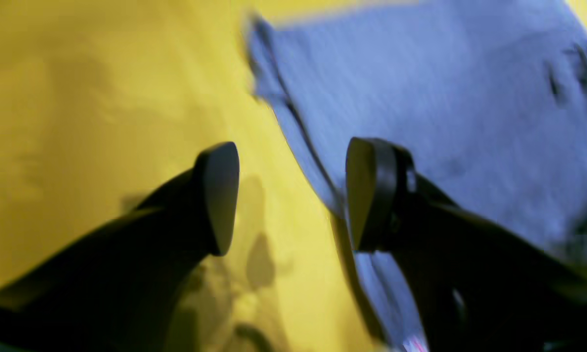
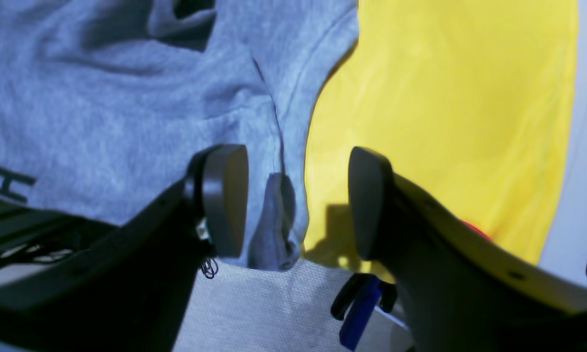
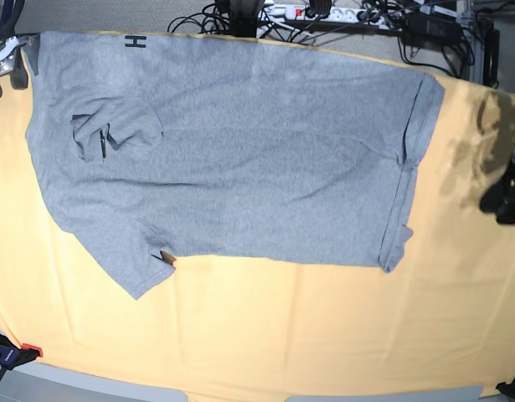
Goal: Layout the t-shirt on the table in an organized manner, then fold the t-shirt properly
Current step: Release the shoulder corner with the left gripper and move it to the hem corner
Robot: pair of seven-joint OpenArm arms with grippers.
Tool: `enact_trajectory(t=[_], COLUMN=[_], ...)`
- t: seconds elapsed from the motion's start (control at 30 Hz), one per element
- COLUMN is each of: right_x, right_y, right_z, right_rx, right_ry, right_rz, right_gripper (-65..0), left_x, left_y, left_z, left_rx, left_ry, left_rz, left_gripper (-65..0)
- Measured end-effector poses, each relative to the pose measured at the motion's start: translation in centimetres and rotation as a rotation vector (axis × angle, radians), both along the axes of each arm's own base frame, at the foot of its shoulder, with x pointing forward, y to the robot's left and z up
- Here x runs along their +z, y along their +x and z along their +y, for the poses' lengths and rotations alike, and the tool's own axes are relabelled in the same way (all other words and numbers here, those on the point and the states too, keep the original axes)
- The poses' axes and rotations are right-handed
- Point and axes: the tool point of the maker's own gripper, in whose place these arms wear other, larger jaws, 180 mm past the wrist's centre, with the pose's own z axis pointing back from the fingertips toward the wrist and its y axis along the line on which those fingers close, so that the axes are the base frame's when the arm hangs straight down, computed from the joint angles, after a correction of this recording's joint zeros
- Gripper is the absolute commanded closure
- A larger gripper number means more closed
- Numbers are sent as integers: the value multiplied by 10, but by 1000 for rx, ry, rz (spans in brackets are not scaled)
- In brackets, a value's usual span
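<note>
The t-shirt lies spread across the yellow worktop. Cables crowd its far edge. Left fingers and right fingers are apart, holding nothing.

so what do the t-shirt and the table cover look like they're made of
The t-shirt: probably a cotton-type knit, matte heather grey; the right wrist view shows a mottled, slightly fuzzy surface, stitched hems and soft folds. The table cover: apparently a thin woven cloth, matte pale yellow-orange, lying flat with faint creases; its fibre can't be told.
</note>
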Motion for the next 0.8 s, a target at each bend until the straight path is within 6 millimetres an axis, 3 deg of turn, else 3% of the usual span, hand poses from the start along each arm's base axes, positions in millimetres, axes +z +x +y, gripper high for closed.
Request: enact_trajectory(t=[0.27, 0.37, 0.57, 0.7, 0.8], right_x=[4, 4, 4, 4, 4], right_y=[5, 5, 5, 5, 5], right_z=[7, 7, 7, 7, 7], right_rx=[13, 13, 13, 13, 12], right_ry=[40, 41, 41, 41, 41], right_rz=[-36, -37, -38, -37, -37], right_gripper=[-345, -345, -345, -345, -345], left_x=[-19, -39, -99, -115, -116], left_y=[52, 66, 98, 120, 135], left_z=[20, 20, -1, -13, -27], left_rx=[279, 315, 336, 319, 294], left_ry=[-153, -229, -294, -271, -256], left_rz=[-81, -42, 108, 152, 163], left_gripper=[-362, -362, -363, -366, -393])
